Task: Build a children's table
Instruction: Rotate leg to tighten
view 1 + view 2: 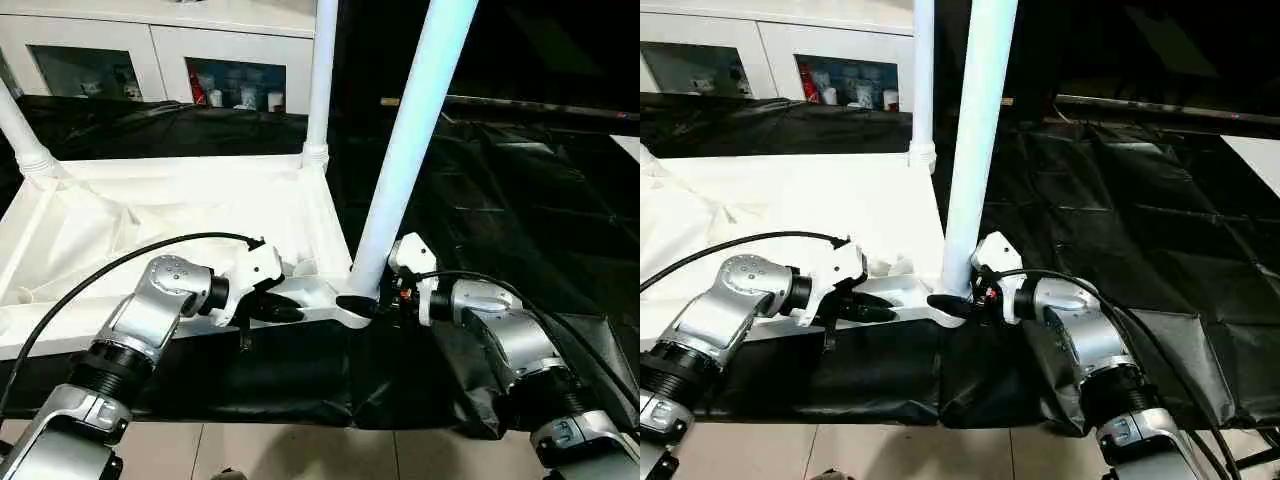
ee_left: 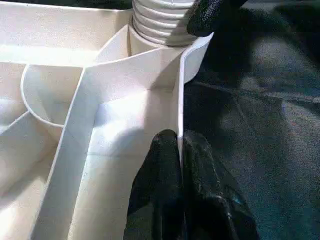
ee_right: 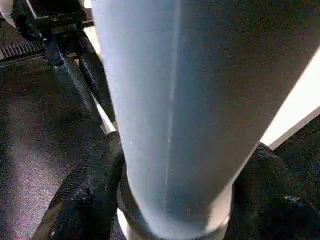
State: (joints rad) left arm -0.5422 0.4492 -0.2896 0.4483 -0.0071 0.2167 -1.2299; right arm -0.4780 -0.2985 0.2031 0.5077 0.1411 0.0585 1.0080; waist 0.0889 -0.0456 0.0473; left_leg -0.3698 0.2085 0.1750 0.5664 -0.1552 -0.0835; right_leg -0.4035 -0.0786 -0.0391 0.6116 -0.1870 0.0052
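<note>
The children's table [image 1: 180,210] lies upside down on the black cloth, white and ribbed inside. Three white legs rise from its corner sockets: far left [image 1: 20,130], far right [image 1: 322,80] and near right [image 1: 410,150]. My left gripper [image 1: 290,312] is shut on the table's front rim [image 2: 179,100] just beside the near right socket, one finger [image 2: 160,170] inside the rim and one outside. My right gripper [image 1: 365,305] reaches in from the right and clasps the foot of the near right leg [image 3: 170,100], with a black finger [image 3: 90,190] on either side of it.
The large table draped in black cloth [image 1: 500,180] stretches away to the right and behind. A white cabinet with glass doors [image 1: 150,60] stands at the back. The draped table's front edge runs just below my grippers, with tiled floor [image 1: 300,450] beneath.
</note>
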